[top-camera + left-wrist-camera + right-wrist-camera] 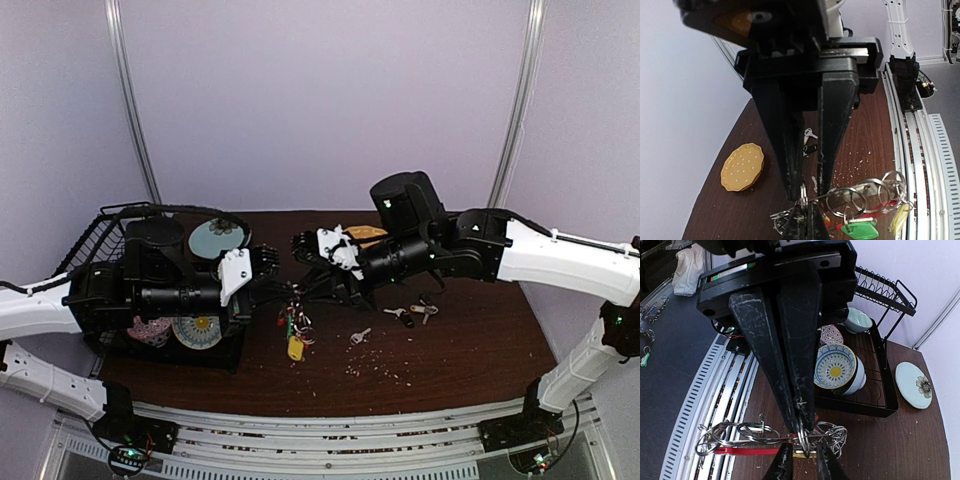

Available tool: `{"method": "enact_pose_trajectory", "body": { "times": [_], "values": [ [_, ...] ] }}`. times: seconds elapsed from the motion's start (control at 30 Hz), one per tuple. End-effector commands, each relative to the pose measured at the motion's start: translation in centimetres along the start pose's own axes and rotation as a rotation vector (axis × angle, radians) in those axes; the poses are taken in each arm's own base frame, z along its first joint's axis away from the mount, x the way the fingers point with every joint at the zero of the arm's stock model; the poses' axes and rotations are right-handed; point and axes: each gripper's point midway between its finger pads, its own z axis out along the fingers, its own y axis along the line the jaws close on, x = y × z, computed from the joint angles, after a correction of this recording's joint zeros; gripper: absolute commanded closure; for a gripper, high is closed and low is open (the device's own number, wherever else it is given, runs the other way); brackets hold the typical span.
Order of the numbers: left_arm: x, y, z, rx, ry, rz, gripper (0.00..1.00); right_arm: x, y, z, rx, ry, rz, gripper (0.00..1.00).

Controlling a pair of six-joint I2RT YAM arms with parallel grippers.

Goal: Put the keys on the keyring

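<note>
The keyring (735,432), a chain of silvery rings with a red curved section (747,451), hangs just above the table between both grippers; it also shows in the top view (292,320). My left gripper is shut on one ring of it. My right gripper is slightly open, its fingertips (794,187) on either side of that same ring. A green tag (860,230) and a yellow tag (900,220) dangle from the keyring. Loose keys lie on the table: a silver one (360,335) and a few more (412,312) right of it.
A black dish rack (100,240) holding a patterned bowl (836,367) and plates stands at the left. A pale blue plate (218,237) lies behind it. A yellow dotted plate (742,166) sits at the back centre. Crumbs are scattered on the brown table (470,340).
</note>
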Motion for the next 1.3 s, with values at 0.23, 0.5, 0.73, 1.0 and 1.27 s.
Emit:
{"method": "enact_pose_trajectory", "body": {
  "times": [0.23,0.5,0.73,1.0,1.27],
  "values": [
    [-2.5,0.8,-0.3,-0.009,-0.072,0.022,1.00,-2.7,-0.5,-1.5,0.022,-0.057,-0.032,0.83],
    [-2.6,0.6,-0.2,0.000,-0.075,0.019,1.00,-2.4,0.0,-0.9,0.002,-0.034,-0.036,1.00],
    [-1.8,1.4,-1.0,-0.072,-0.093,-0.024,0.89,-3.8,-0.7,-1.9,0.021,-0.114,0.065,1.00],
    [-0.4,1.1,-0.3,-0.093,-0.103,-0.079,0.86,-6.9,-0.2,-3.2,-0.035,-0.396,0.219,1.00],
    [-1.6,1.7,-0.4,-0.122,-0.172,-0.066,0.80,-6.6,0.0,-2.7,-0.062,-0.418,0.267,1.00]
  ]
}}
